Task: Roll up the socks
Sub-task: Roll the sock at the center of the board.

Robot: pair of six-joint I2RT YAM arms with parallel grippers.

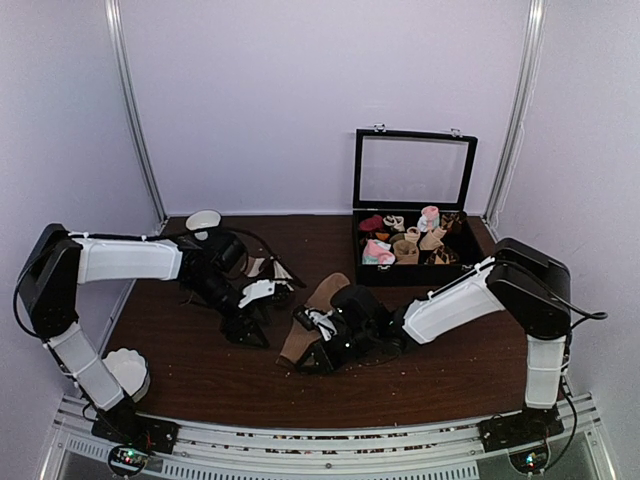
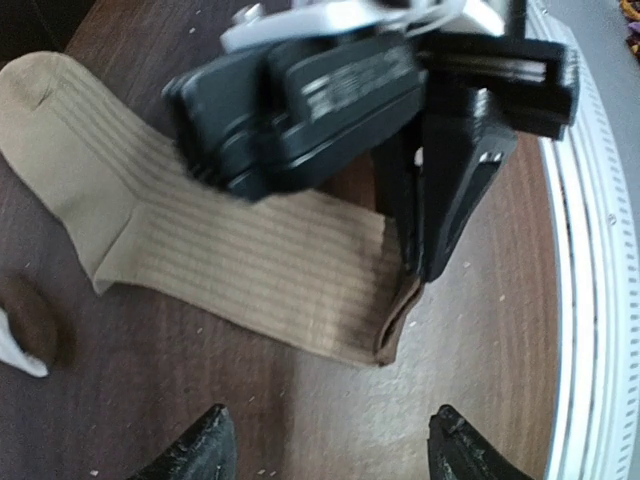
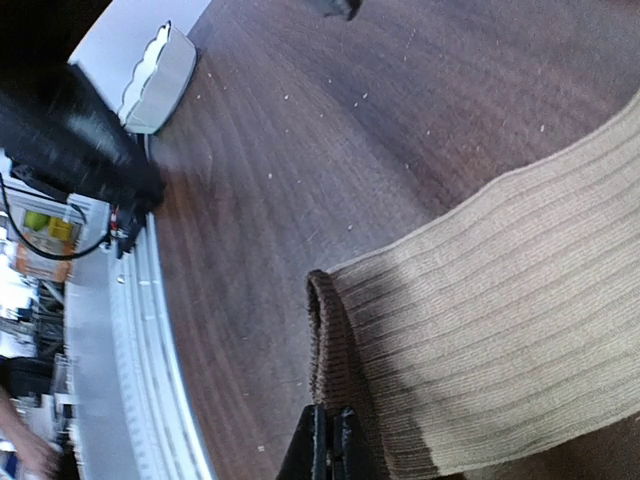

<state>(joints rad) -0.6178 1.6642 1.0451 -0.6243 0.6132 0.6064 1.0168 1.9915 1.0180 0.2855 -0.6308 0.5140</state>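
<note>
You are looking at the socks (image 1: pixel 318 300) lying flat on the tabletop (image 1: pixel 190 370) between the two arms. Their long axis is running from the cuff end, nearest the arm bases, up and away toward the toe. Your right tool (image 3: pixel 325 442) is sitting at that near cuff end with its fingers pressed together. It appears to be pinching the cuff edge, which is curling up off the wood there. Your left tool (image 2: pixel 330 460) is hovering just left of the socks, fingers standing apart with only bare wood between them, and the cuff corner is lying just ahead of it. Judging from this, the roll is beginning at the cuff and needs to travel along the long axis toward the toe, and the right arm is the nearer one.
</note>
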